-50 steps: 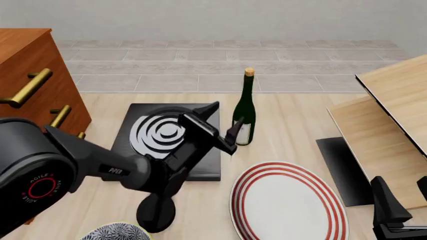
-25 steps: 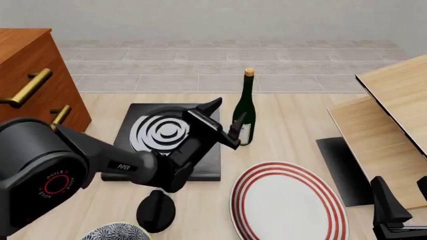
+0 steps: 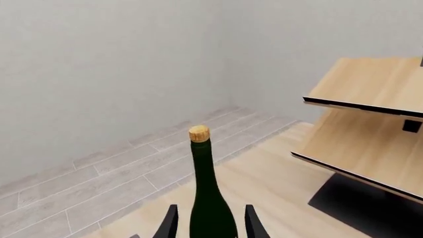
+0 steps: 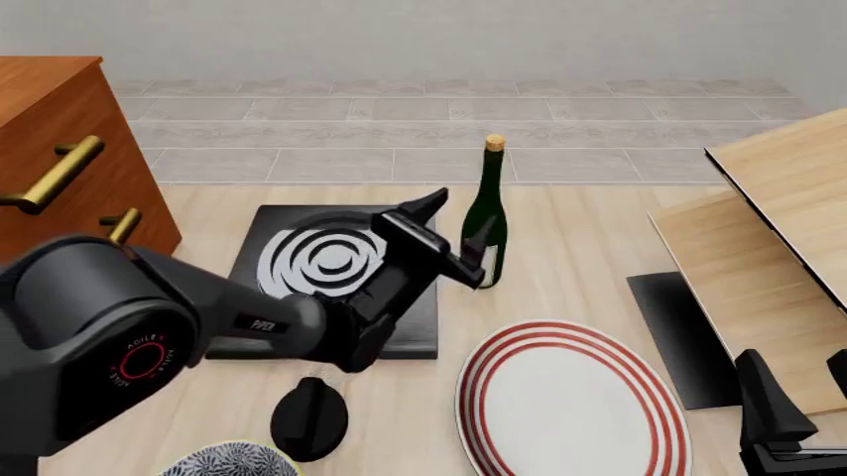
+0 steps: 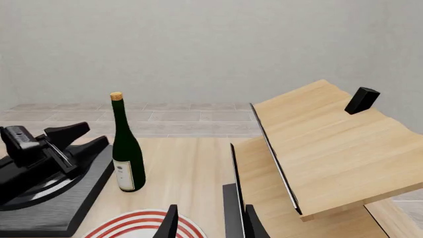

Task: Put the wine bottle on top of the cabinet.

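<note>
- Wine bottle (image 4: 486, 222): upright on the desk (image 4: 582, 248), just beside the right edge of the black square mat with white rings (image 4: 317, 266), beyond the red-striped plate (image 4: 572, 402).
- Dark green glass, tan cork on a long neck, white label low on the body; likely heavy for its width, rigid, smooth and slippery, breakable if tipped or dropped.
- Tall and narrow, so probably easy to topple with a sideways nudge; best taken on the wide body around or just above the label, not on the thin neck.
- Left pincer (image 4: 450, 243): fingers apart, either side of the bottle's lower body in the left wrist view (image 3: 210, 223), close but seemingly not yet clamped.
- Judged step: closing in for the grasp; lift and carry not yet done.
- Cabinet (image 4: 60, 164): reddish-brown wood with brass bar handles, at the far left of the desk, well apart from the bottle; top surface high, so a tall lift probably needed.
- Right pincer (image 5: 208, 223): fingers apart, holding nothing, low at the near right.
- Pale slanted wooden boards (image 4: 761, 228): at the right, clear of the bottle.
- Small patterned bowl (image 4: 232, 459): at the near edge, under the left arm.
</note>
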Controlling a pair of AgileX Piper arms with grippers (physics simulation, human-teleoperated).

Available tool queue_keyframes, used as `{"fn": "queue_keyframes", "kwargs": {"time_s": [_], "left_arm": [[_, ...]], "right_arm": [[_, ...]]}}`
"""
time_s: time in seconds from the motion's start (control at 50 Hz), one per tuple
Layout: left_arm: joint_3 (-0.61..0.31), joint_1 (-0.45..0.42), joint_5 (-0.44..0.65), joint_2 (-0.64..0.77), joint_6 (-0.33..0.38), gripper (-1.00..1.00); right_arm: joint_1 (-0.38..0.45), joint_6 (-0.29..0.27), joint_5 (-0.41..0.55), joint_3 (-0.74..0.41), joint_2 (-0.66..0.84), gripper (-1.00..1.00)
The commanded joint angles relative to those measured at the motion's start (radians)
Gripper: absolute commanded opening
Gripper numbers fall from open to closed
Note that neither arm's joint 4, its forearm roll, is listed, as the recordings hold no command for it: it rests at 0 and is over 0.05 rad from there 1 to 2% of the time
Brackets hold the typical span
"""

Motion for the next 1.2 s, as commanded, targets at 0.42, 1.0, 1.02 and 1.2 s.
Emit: {"fn": "queue_keyframes", "kwargs": {"time_s": [0.42, 1.0, 1.02, 1.2], "left_arm": [[-0.111, 0.013, 0.0, 0.093, -0.021, 1.0], [-0.203, 0.017, 0.017, 0.173, -0.019, 1.0], [-0.206, 0.017, 0.017, 0.175, -0.021, 1.0], [-0.23, 0.013, 0.015, 0.196, -0.029, 1.0]], "right_arm": [[0.0, 0.0, 0.0, 0.0, 0.0, 1.0], [0.0, 0.0, 0.0, 0.0, 0.0, 1.0], [0.0, 0.0, 0.0, 0.0, 0.0, 1.0], [0.0, 0.0, 0.0, 0.0, 0.0, 1.0]]}}
